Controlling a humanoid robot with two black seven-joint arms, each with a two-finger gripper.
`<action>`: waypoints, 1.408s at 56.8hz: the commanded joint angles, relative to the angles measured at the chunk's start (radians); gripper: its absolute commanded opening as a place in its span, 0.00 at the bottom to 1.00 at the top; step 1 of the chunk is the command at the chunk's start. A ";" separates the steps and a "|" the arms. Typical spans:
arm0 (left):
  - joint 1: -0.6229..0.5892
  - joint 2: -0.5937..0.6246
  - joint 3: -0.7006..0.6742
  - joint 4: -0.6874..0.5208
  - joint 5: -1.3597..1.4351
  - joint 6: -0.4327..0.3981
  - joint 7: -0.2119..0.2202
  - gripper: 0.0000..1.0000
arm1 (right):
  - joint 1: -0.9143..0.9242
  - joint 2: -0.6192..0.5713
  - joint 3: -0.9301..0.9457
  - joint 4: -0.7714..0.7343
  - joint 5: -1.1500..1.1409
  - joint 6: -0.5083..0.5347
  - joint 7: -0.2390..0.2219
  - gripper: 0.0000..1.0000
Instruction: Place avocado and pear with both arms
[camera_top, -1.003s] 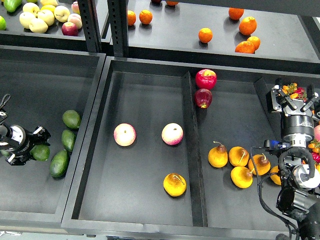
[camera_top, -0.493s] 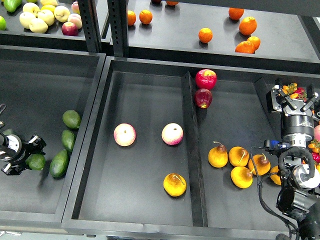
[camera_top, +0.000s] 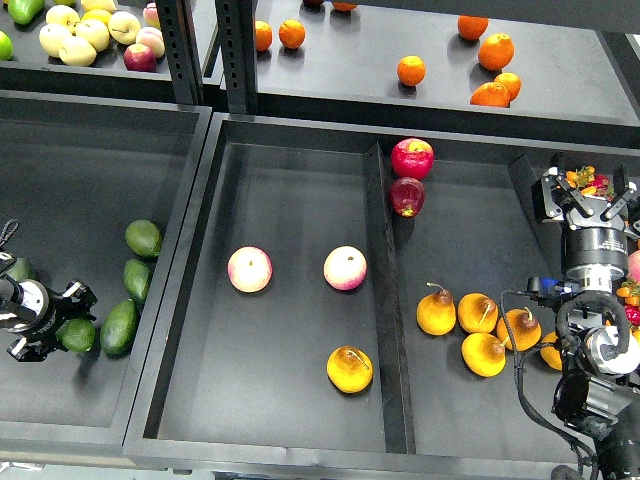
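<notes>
Left pincer (camera_top: 68, 322) low, clamping avocado (camera_top: 77, 334); right pincer (camera_top: 587, 200) raised, empty.

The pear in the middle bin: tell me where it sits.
In the head view, the pear lies alone in the middle tray's front right corner, beside the divider, below the two pink apples.
</notes>
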 joint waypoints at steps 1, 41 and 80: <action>-0.001 0.000 0.002 -0.002 0.000 0.000 0.000 0.71 | -0.001 0.000 0.000 0.000 0.000 0.000 0.000 1.00; -0.026 0.010 -0.006 0.000 -0.004 0.000 0.000 0.94 | -0.008 -0.113 -0.121 -0.025 -0.057 0.005 0.011 1.00; -0.036 0.006 -0.063 -0.012 -0.005 0.000 0.000 0.95 | 0.238 -0.310 -0.478 -0.094 -0.247 0.039 -0.280 1.00</action>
